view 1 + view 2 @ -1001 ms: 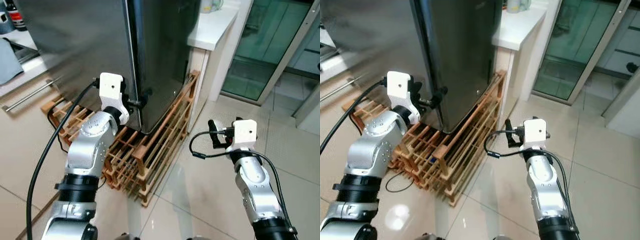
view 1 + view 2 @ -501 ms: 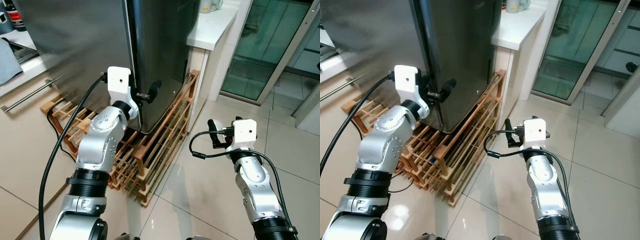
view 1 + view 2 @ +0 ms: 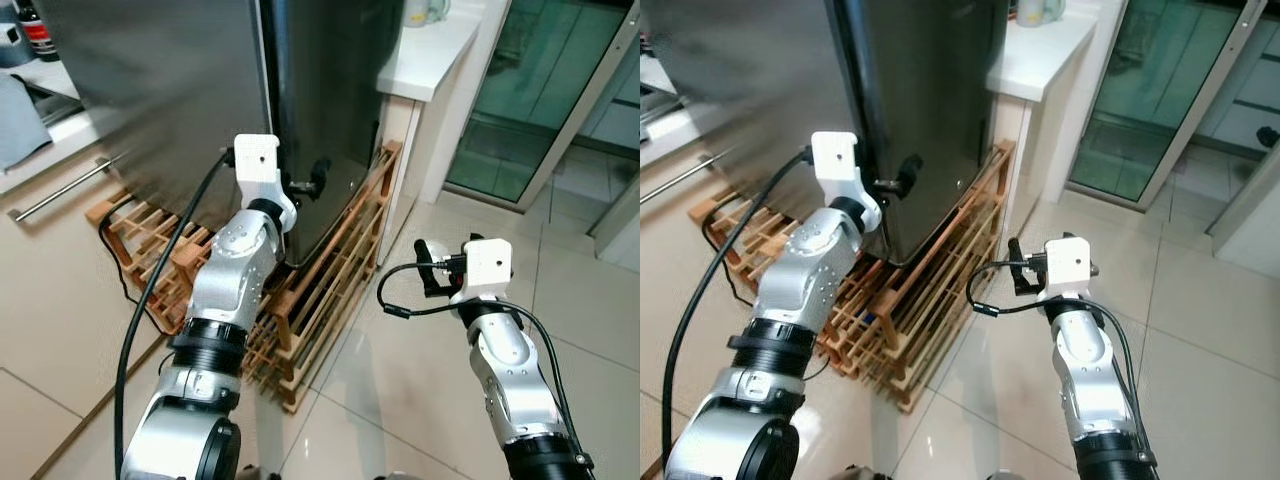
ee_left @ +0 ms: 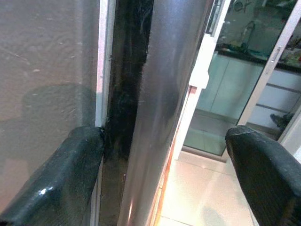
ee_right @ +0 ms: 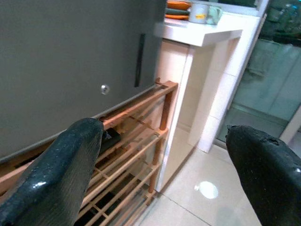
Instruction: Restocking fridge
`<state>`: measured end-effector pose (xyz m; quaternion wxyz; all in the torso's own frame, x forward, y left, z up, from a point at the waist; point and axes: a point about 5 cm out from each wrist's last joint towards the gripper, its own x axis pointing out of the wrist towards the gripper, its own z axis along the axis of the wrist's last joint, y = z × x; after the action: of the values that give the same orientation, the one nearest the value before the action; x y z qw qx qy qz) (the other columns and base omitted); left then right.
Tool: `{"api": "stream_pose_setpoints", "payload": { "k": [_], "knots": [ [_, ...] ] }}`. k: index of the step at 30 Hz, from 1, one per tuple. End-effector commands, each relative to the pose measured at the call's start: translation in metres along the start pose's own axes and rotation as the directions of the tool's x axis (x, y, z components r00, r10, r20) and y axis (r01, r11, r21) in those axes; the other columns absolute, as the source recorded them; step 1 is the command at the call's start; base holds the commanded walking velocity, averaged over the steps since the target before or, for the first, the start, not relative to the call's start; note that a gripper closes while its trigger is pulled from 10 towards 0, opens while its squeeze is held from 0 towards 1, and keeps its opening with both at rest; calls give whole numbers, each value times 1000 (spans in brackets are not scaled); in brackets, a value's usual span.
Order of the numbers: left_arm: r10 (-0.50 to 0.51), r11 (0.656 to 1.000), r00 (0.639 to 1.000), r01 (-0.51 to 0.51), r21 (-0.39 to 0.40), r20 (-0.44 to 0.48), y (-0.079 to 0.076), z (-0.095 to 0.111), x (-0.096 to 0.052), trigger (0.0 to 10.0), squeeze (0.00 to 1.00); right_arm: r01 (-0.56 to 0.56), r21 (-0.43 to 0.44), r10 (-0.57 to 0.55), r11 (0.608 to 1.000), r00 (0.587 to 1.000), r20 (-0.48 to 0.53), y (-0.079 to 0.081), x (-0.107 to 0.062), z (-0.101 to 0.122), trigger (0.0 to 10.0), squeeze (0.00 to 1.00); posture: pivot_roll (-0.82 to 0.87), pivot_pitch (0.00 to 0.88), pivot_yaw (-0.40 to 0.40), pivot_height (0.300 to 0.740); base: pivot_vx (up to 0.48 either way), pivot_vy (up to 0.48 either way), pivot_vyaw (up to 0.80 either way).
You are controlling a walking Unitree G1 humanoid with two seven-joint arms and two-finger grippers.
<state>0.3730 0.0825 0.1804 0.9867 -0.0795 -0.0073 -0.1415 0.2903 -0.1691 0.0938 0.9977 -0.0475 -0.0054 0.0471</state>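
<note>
In goes my left arm, further along the tall stainless-steel fridge point(image 3: 180, 90) than a second ago, and now my left jaws point(image 3: 312, 179) sit right at its front corner, spread wide. One black finger point(image 4: 56, 179) presses by the dark seam between door and side panel; the other finger point(image 4: 268, 174) hangs free in the air. Nothing gripped yet. The door is shut, so restocking hasn't begun.

Risk here, as I judge it: with one finger outside the edge, a squeeze could slide off the smooth steel, or wedge a fingertip in the seam.

Below, the slatted wooden rack point(image 3: 320, 290) under and beside the fridge could snag my cable. My right jaws point(image 3: 1023, 275) hover, released and empty, above the beige tiled floor point(image 3: 400, 400). Beyond stand a white stone surface point(image 3: 430, 55) and a green-tinted glass sliding door point(image 3: 540, 90).
</note>
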Motion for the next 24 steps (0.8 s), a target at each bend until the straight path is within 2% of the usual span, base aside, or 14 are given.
{"api": "stream_pose_setpoints", "payload": {
  "k": [1, 5, 7, 8, 10, 11, 13, 15, 16, 17, 18, 21, 23, 24],
  "knots": [
    [-52, 999, 997, 52, -3, 61, -17, 18, 15, 10000, 0, -42, 18, 41, 999, 998, 49, 4, 1, 16, 10000, 0, -141, 0, 47, 740, 0, 0, 0],
    [-133, 990, 989, 136, -32, 68, -42, 24, 27, 10000, 0, -128, 35, 125, 991, 989, 78, 15, 3, 30, 10000, 0, -167, 0, 59, 740, 0, 0, 0],
    [-392, 918, 914, 396, -22, 108, -91, 38, 31, 10000, 0, -297, 94, 295, 950, 955, 30, 36, -4, 33, 10000, 0, -196, 0, 74, 740, 0, 0, 0],
    [-392, 918, 914, 396, -22, 108, -91, 38, 31, 10000, 0, -297, 94, 295, 950, 955, 30, 36, -4, 33, 10000, 0, -196, 0, 74, 740, 0, 0, 0],
    [-604, 787, 786, 614, -55, 133, -129, 45, 26, 10000, 0, -359, 163, 366, 919, 930, -15, 42, -13, 29, 10000, 0, -219, 0, 83, 740, 0, 0, 0],
    [-604, 787, 786, 614, -55, 133, -129, 45, 26, 10000, 0, -359, 163, 366, 919, 930, -15, 42, -13, 29, 10000, 0, -219, 0, 83, 740, 0, 0, 0],
    [-766, 613, 618, 785, -88, 180, -164, 53, 15, 10000, 0, -359, 189, 374, 914, 926, -52, 40, -18, 23, 10000, 0, -227, 0, 85, 740, 0, 0, 0],
    [-888, 324, 365, 928, -183, 280, -201, 66, -6, 10000, 0, -366, 174, 387, 914, 916, -102, 38, -20, 16, 10000, 0, -227, 0, 85, 740, 0, 0, 0],
    [-910, 212, 269, 956, -204, 316, -211, 71, -16, 10000, 0, -374, 165, 394, 913, 912, -116, 40, -20, 14, 10000, 0, -227, 0, 85, 740, 0, 0, 0],
    [-921, 118, 189, 969, -219, 340, -217, 74, -24, 10000, 0, -378, 162, 399, 911, 909, -123, 41, -19, 14, 10000, 0, -224, 0, 84, 740, 0, 0, 0],
    [-926, 69, 145, 973, -221, 349, -218, 75, -30, 10000, 0, -380, 166, 402, 910, 907, -124, 43, -18, 14, 10000, 0, -221, 0, 80, 740, 0, 0, 0],
    [-927, 56, 131, 975, -215, 353, -211, 75, -32, 10000, 0, -381, 171, 404, 909, 904, -136, 43, -17, 14, 10000, 0, -211, 0, 73, 740, 0, 0, 0],
    [-925, 98, 167, 973, -207, 343, -201, 73, -28, 10000, 0, -381, 176, 407, 907, 902, -145, 43, -18, 14, 10000, 0, -203, 0, 67, 740, 0, 0, 0],
    [-913, 186, 245, 962, -201, 327, -179, 69, -20, 10000, 0, -378, 175, 405, 909, 900, -159, 42, -18, 13, 10000, 0, -188, 0, 59, 740, 0, 0, 0]
  ]
}}
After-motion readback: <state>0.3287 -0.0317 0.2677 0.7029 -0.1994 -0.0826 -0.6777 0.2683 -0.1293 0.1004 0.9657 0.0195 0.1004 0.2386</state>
